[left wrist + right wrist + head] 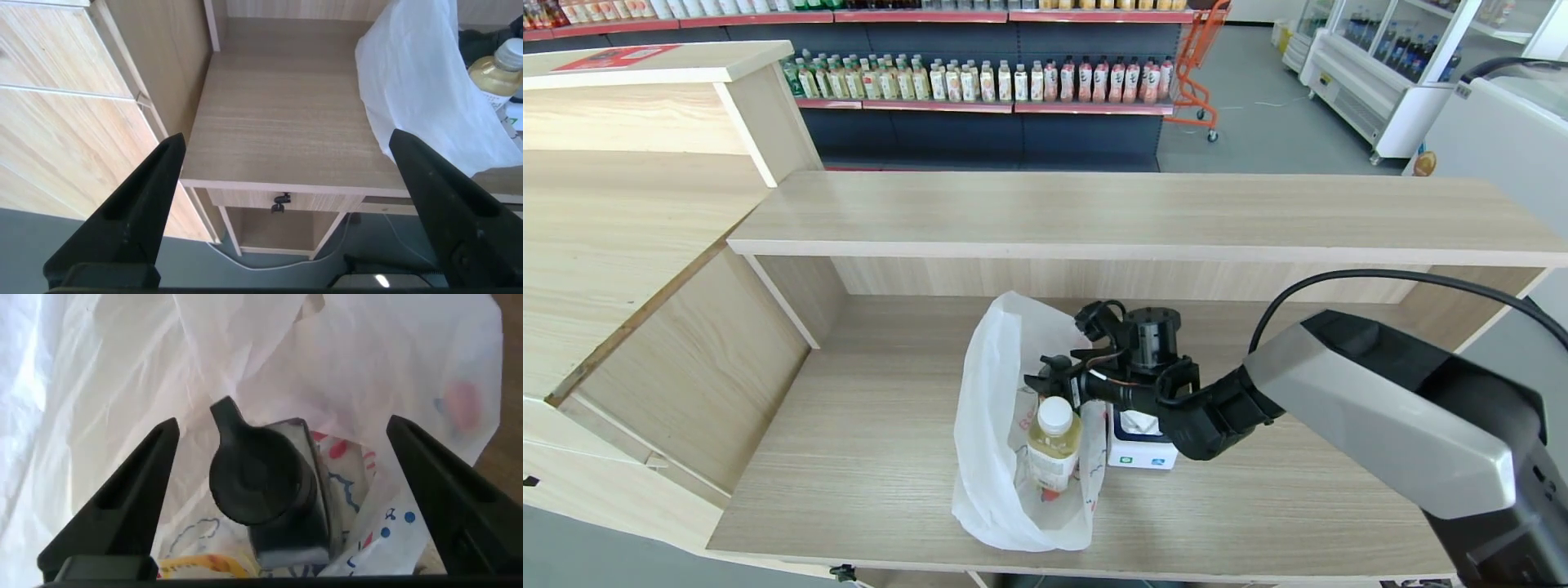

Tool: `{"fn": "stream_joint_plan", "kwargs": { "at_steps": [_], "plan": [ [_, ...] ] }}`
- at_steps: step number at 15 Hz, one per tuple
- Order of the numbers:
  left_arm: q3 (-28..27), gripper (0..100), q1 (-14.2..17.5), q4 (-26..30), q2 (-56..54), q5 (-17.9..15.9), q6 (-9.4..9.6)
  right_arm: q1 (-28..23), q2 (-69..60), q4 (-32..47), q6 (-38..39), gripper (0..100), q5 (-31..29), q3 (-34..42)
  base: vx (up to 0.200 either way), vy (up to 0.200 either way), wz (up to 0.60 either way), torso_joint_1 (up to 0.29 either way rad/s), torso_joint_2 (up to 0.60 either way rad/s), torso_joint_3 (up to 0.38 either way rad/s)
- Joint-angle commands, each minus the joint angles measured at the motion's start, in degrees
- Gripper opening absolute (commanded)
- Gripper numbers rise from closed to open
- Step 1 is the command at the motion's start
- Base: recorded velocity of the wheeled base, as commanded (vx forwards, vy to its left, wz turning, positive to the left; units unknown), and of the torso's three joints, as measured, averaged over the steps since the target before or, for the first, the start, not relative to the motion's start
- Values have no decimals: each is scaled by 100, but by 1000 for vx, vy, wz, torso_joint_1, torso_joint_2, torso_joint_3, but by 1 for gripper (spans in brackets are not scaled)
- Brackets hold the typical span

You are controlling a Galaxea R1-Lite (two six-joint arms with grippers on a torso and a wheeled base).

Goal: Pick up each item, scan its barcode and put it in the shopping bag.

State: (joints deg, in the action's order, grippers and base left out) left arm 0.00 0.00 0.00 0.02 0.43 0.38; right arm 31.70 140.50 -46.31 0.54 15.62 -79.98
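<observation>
R gripper [282, 433] held open over shopping bag [988, 425]; bottle [1054, 445] seen inside, white box [1143, 451] just beside. L gripper [286, 140] open too.

White shopping bag [987, 408] open, white-capped yellowish bottle [1054, 447] inside

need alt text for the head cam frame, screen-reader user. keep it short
The right gripper hangs over the open mouth of a white shopping bag on a light wooden counter; a white-capped bottle of pale yellow drink stands inside the bag. A small white box sits beside the bag, and shelves of bottled drinks line the shop behind.
</observation>
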Motion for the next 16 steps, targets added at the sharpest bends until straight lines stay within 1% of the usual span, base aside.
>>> {"fn": "stream_joint_plan", "kwargs": {
  "at_steps": [1, 2, 4, 6, 8, 9, 10, 11, 13, 14, 15, 16],
  "plan": [
    [0, 100, 0, 0, 6, 1, -3, -41, -312, -1, 421, 100, -6, 71, 0, 0, 0, 0, 0, 0],
    [0, 100, 0, 0, 6, 1, -3, -93, -629, -1, 1089, 100, -6, 264, 0, 0, 0, 0, 0, 0],
    [0, 100, 0, 0, -2, 1, -3, -269, -1200, 35, 1757, 100, -6, 862, 0, 0, 0, 0, 0, 0],
    [0, 100, 0, 0, -2, 1, -3, -419, -2079, 96, 2117, 100, 20, 1846, 0, 0, 0, 0, 0, 0],
    [0, 100, 0, 0, -2, 1, -3, -568, -2993, 78, 2082, 100, 73, 2769, 0, 0, 0, 0, 0, 0],
    [0, 100, 0, 0, -2, 1, -3, -753, -3758, 105, 1748, 100, 179, 3296, 0, 0, 0, 0, 0, 0],
    [0, 100, 0, 0, 6, 1, 6, -849, -4100, 122, 1511, 100, 179, 3525, 0, 0, 0, 0, 0, 0],
    [0, 100, 0, 0, -2, 1, -3, -1166, -4812, 87, 746, 100, 108, 4078, 0, 0, 0, 0, 0, 0],
    [0, 100, 0, 0, -2, 1, 6, -1702, -6034, 87, -106, 100, -111, 5089, 0, 0, 0, 0, 0, 0],
    [0, 100, 0, 0, -2, 1, -3, -1948, -6570, 96, -317, 100, -252, 5520, 0, 0, 0, 0, 0, 0],
    [0, 100, 0, 0, -2, 1, -3, -2405, -7546, 131, -467, 100, -586, 6346, 0, 0, 0, 0, 0, 0],
    [0, 100, 0, 0, -2, 1, -3, -2686, -8363, 219, -476, 100, -718, 7014, 0, 0, 0, 0, 0, 0]
  ]
}}
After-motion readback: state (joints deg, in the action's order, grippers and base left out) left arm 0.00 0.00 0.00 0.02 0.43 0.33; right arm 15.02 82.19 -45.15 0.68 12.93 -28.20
